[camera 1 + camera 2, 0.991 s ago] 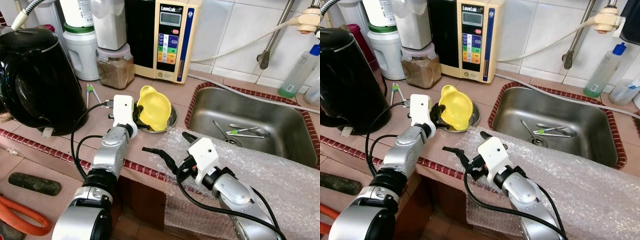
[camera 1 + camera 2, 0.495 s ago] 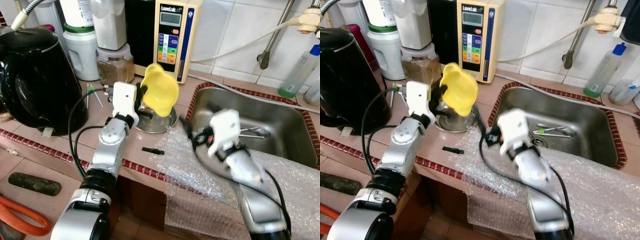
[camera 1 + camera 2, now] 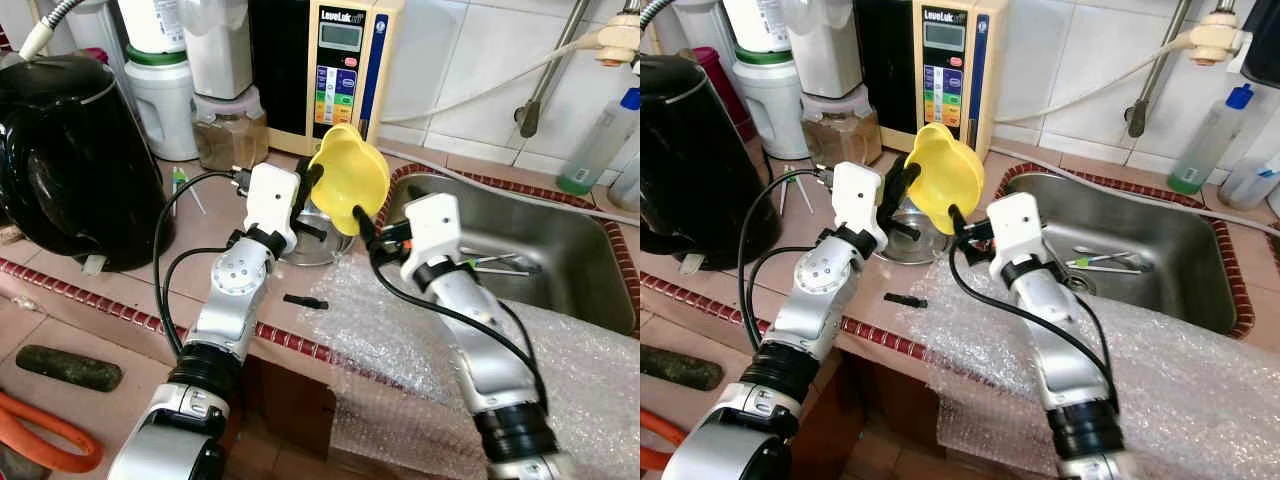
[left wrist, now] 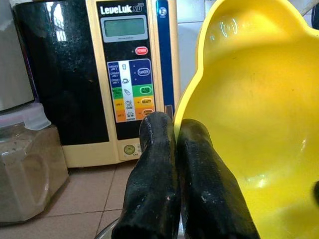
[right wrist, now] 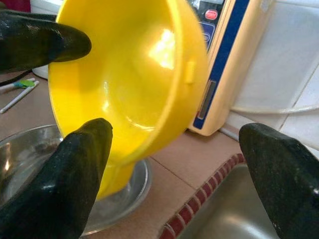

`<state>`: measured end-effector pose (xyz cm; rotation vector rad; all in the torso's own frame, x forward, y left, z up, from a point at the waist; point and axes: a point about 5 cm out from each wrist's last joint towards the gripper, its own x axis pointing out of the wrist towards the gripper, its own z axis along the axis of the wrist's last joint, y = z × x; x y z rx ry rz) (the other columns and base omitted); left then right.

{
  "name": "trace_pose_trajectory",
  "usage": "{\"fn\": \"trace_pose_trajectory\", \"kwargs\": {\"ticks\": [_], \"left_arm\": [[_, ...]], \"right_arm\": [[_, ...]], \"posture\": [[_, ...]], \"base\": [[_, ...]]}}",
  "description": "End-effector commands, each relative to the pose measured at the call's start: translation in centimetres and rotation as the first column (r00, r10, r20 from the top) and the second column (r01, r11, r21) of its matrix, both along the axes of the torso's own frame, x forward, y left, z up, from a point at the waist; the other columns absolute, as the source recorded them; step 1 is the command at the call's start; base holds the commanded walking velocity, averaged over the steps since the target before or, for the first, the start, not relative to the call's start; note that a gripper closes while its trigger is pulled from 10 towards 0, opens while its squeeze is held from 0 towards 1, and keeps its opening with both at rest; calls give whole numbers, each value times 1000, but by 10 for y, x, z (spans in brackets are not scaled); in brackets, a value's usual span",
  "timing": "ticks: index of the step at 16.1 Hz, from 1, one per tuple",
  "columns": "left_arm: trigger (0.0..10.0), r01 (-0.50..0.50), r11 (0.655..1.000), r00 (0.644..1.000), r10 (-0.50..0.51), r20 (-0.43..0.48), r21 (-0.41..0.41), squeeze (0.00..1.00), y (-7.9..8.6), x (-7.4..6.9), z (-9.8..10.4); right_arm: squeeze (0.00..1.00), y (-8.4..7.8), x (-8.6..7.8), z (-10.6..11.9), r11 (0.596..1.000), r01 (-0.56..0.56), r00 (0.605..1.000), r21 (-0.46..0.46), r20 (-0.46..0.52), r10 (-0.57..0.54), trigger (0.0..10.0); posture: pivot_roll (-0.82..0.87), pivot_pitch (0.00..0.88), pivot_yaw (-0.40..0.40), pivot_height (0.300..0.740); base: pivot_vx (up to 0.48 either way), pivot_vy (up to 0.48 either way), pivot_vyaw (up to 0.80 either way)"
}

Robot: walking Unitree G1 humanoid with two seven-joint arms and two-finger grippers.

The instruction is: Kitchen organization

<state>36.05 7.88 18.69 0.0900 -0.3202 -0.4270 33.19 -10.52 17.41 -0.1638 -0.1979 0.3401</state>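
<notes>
Bubble wrap (image 3: 560, 350) drapes over the front edge of the tiled bench (image 3: 120, 290), with a small black piece (image 3: 304, 300) lying just beside it. Above, the left gripper (image 3: 312, 190) holds a yellow bowl (image 3: 350, 176) in the air, its fingers (image 4: 164, 169) pinched together on the rim. A second ago the yellow bowl sat in the steel bowl (image 3: 310, 238) on the bench; it is now lifted clear and carried toward the sink (image 3: 560, 250). The right gripper (image 3: 372, 222) has swung up from the bench's front edge to meet it, fingers (image 5: 75, 169) spread wide, one tip touching or just under the yellow bowl's lower side, the other well apart. This looks like a handover between arms, not yet closed. Utensils lie in the sink. Behind stand a black kettle (image 3: 70, 160), a jar (image 3: 232, 125) and a water machine (image 3: 340, 70) against the tiled wall.
</notes>
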Motion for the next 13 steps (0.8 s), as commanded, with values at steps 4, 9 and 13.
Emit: {"fn": "trace_pose_trajectory", "kwargs": {"ticks": [4, 9, 13], "left_arm": [[0, 21, 1000, 999, -21, 28, -8, 0, -3, -3, 6], [0, 14, 1000, 1000, -14, 20, -10, 0, -5, -5, 4], [0, -6, 1000, 1000, 6, 16, -12, 0, -2, -7, 1]], "right_arm": [[0, 14, 17, 12, 1000, 13, 999, 20, 49, -14, 0], [0, 21, 26, 17, 999, 34, 995, -7, 92, -33, 0], [0, 24, 29, 14, 998, 50, 994, -49, 104, -45, 0]], "posture": [[167, 0, -8, 740], [178, 0, -21, 740], [190, 0, -37, 740]], "base": [[0, 0, 0], [0, 0, 0], [0, 0, 0]]}}
